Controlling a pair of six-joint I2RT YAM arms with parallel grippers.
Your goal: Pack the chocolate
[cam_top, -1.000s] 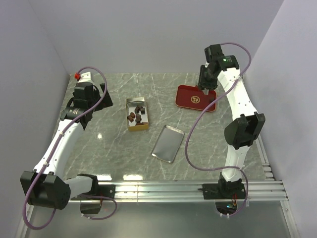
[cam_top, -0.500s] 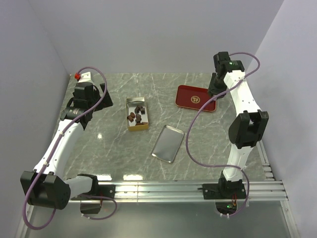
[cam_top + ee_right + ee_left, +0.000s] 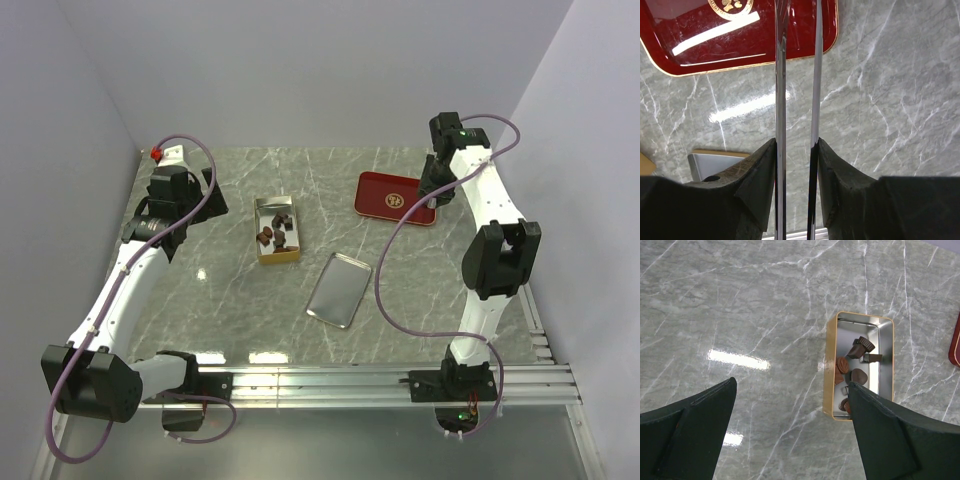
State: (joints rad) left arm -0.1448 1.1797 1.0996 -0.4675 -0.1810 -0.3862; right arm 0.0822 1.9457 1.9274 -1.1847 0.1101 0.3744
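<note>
Though unclear overhead, wrist views show left gripper (image 3: 791,385) gaping, right gripper (image 3: 796,140) slightly parted, chocolate (image 3: 858,376) in tin (image 3: 829,375).

Marble table (image 3: 200,300), gold tin (image 3: 280,258), silver lid (image 3: 339,290), red tray (image 3: 375,195)

We see the chocolate (image 3: 852,371) as a few small dark and reddish-brown lumps, loose inside the open gold tin (image 3: 830,370) — left of centre on the tabletop (image 3: 220,300).

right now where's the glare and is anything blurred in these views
left wrist: white glare streaks on the table, tin interior mirror-bright; right wrist: glare bars across the red tray and table; top external: even light, nothing blurred, only small reflections
</note>
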